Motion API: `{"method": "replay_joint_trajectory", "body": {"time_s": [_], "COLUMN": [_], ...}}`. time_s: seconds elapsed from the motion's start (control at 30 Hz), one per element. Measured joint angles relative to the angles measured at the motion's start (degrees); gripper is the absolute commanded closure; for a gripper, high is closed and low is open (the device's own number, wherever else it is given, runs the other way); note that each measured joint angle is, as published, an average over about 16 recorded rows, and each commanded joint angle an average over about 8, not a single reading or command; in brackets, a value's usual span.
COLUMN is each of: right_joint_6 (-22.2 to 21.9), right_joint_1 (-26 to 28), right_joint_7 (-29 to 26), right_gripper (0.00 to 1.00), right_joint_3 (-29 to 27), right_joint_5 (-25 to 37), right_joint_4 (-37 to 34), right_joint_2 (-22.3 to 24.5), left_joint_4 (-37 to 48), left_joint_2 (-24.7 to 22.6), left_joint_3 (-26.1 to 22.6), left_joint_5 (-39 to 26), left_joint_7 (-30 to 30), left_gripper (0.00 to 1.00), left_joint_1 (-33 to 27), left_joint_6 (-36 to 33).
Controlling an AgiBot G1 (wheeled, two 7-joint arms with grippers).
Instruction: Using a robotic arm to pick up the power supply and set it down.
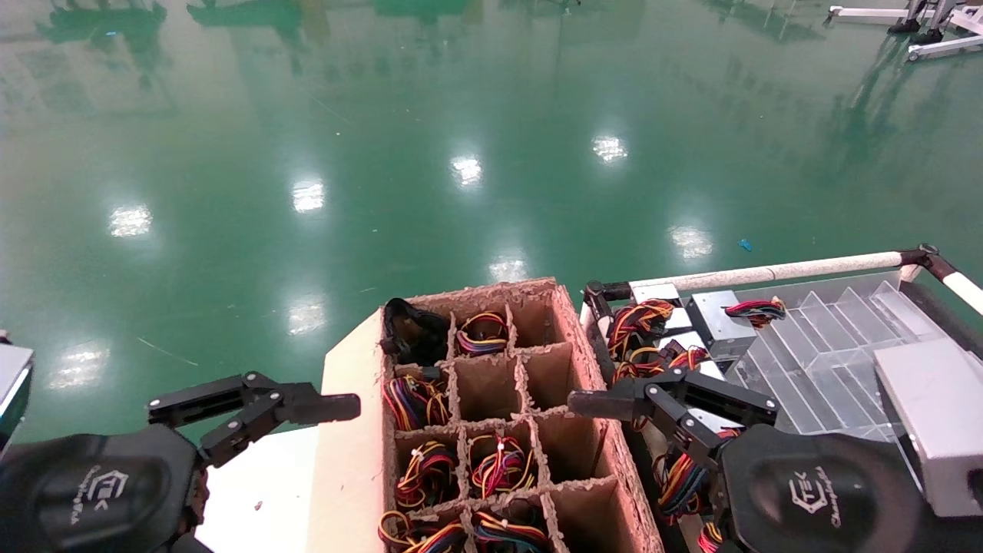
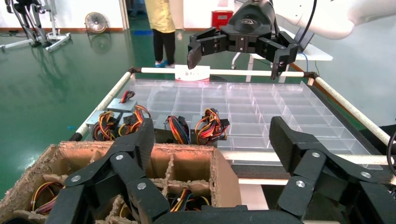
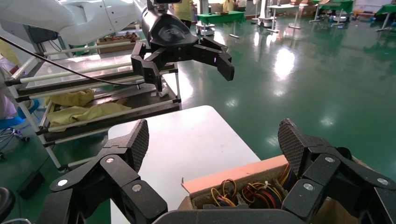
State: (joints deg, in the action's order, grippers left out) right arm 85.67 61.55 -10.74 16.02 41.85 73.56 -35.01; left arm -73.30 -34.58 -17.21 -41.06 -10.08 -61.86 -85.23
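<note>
Power supplies (image 1: 710,322) with wire bundles lie in clear divided tray (image 1: 837,338); more sit in cardboard divider box (image 1: 584,361) cells, some cells bare. Right gripper (image 1: 614,399) above box edge, left gripper (image 1: 307,407) over white table (image 1: 261,491), both wide open, holding nothing

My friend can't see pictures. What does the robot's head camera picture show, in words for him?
Two open black robot grippers, the left gripper and right gripper, hover on either side of a brown cardboard box split into little compartments. Many compartments hold bundles of colourful wires; some are empty. To the right, more wired grey boxes sit in a clear tray, above a shiny green floor.
</note>
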Motion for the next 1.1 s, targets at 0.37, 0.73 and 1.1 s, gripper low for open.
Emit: {"method": "replay_joint_trajectory", "body": {"time_s": [0.37, 0.73, 1.1], "right_joint_6": [0.0, -1.8, -7.8], "right_joint_1": [0.0, 1.4, 7.9], "right_joint_7": [0.0, 0.9, 3.2], "right_gripper": [0.0, 0.0, 0.0], "right_joint_3": [0.0, 1.4, 6.9], "right_joint_5": [0.0, 4.8, 19.8], "right_joint_4": [0.0, -1.2, -5.4], "right_joint_2": [0.0, -0.6, -6.5], "left_joint_4": [0.0, 0.0, 0.0], "left_joint_2": [0.0, 0.0, 0.0], "left_joint_3": [0.0, 0.0, 0.0], "left_joint_5": [0.0, 0.0, 0.0], "left_joint_7": [0.0, 0.0, 0.0], "left_gripper": [1.0, 1.0, 1.0], "left_joint_1": [0.0, 0.0, 0.0], "left_joint_6": [0.0, 0.0, 0.0]}}
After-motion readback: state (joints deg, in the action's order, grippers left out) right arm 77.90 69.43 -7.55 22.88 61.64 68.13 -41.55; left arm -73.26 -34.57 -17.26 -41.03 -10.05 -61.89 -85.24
